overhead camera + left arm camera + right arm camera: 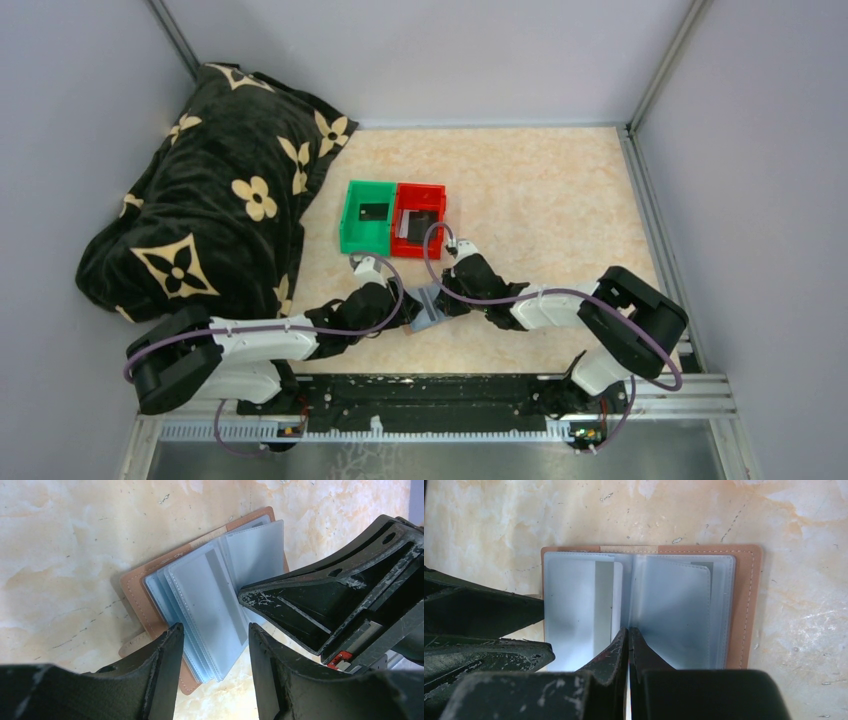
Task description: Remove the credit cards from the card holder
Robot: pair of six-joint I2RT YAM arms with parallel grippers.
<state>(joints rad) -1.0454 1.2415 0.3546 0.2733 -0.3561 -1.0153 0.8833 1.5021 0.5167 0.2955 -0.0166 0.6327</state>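
Tan card holder (751, 605) lies spread beneath closed right tool (628, 630) and parted left tool (215, 630), sleeves (674, 610) possibly veiling a card (604, 600).

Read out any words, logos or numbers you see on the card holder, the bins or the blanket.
No readable text anywhere.
card holder: plain tan cover, clear sleeves, no lettering.
blanket: only flower and star motifs.
green bin and red bin: cards inside too small to read.

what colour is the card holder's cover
The card holder cover is tan-brown; clearest in the right wrist view.
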